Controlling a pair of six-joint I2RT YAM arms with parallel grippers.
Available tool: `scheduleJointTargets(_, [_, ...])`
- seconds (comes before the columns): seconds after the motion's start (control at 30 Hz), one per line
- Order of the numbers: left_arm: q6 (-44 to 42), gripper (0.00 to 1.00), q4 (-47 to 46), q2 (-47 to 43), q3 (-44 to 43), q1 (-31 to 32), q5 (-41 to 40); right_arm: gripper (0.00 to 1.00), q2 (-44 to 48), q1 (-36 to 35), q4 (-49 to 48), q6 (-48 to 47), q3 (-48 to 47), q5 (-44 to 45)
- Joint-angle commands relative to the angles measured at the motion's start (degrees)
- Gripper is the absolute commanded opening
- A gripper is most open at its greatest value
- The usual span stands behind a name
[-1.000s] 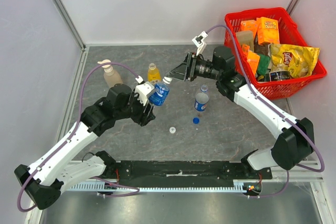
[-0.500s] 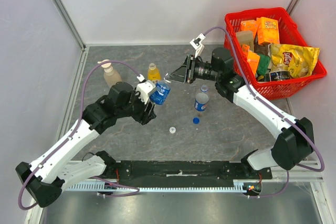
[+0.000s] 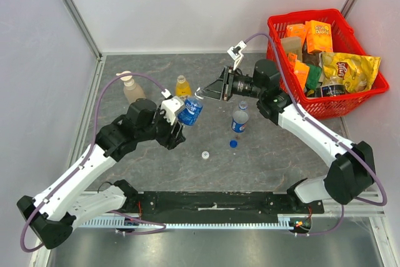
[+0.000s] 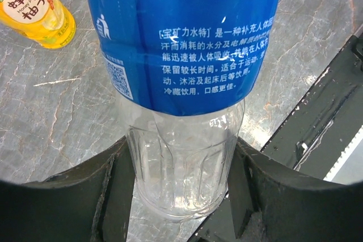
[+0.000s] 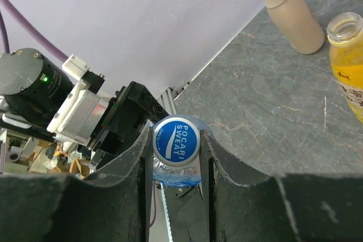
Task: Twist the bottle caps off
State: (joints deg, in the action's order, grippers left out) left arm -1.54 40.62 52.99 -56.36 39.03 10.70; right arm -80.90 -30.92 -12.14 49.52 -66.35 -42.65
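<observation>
L gripper [image 4: 181, 175] is clenching the clear lower body of the blue-labelled, thin-walled clear plastic bottle [image 3: 190, 110], tilting it just beside the open yellow juice bottle [image 3: 182, 85], on that bottle's near-right side. Walls are prob. soft & slick, so gripping low near the stiffer base is looking safest. R gripper [image 3: 201, 92] is pinching the small round blue-and-white screw cap [image 5: 176, 139], which is sitting squarely btwn its fingers, touching both.
</observation>
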Motion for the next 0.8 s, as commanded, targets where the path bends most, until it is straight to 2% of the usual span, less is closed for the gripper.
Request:
scheduleJointTargets(0.0, [-2.5,0.02,-1.7,-1.7,-1.3,0.0,3.7,0.02,3.0,-0.3,-6.1,0.5,0.4,-3.6])
scheduleJointTargets(0.3, [-3.9,0.02,-2.9,-1.9,-1.0,0.2,18.1,0.01,6.8,-0.1,-11.1,-2.0,0.3,-10.4])
scheduleJointTargets(0.57, [-3.3,0.02,-6.4,-2.4,0.9,0.1,32.7,0.01,11.5,-0.2,-21.4,0.0,2.7,-16.3])
scheduleJointTargets(0.77, [-1.6,0.02,-8.8,-1.8,1.6,0.1,40.4,0.02,14.0,-0.3,-29.4,2.7,4.1,-19.2])
